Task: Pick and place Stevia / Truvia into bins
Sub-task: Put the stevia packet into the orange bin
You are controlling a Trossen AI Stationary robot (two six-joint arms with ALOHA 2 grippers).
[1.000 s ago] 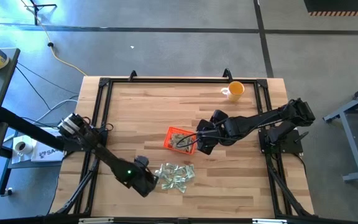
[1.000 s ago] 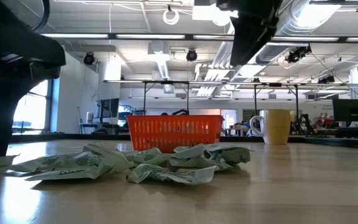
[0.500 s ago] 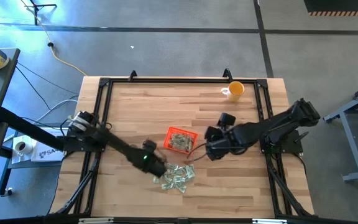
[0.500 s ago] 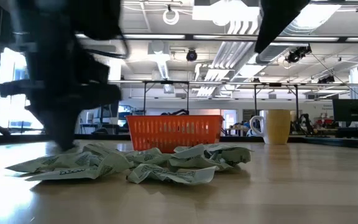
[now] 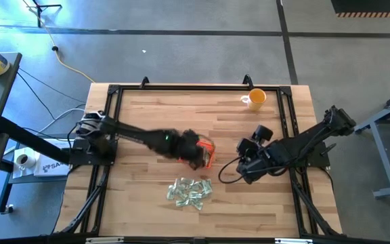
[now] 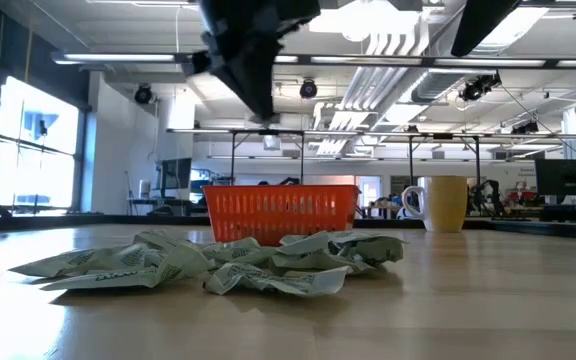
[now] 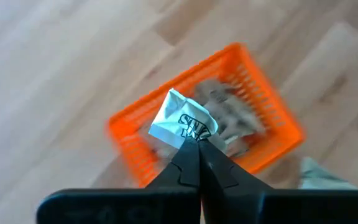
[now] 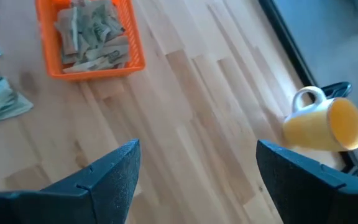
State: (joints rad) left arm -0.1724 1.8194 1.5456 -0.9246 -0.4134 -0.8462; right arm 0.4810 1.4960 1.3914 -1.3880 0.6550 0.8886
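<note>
High view: your left gripper (image 5: 196, 150) covers the orange tray (image 5: 207, 146) at frame centre; the contents are hidden.

Left wrist view: pinched fingers hold a Stevia packet (image 7: 182, 124) over the tray; release low, centred.

Right wrist view: right gripper (image 8: 197, 180) gapes wide, empty.

tray (image 5: 207, 146) sitting mid-table, packets lying in it | left gripper (image 7: 199, 142) hanging above tray | packet pile (image 5: 189, 191) lying in front of tray | cup (image 5: 255, 99) standing behind, to the right | right gripper (image 5: 244, 169) hanging right of pile
</note>
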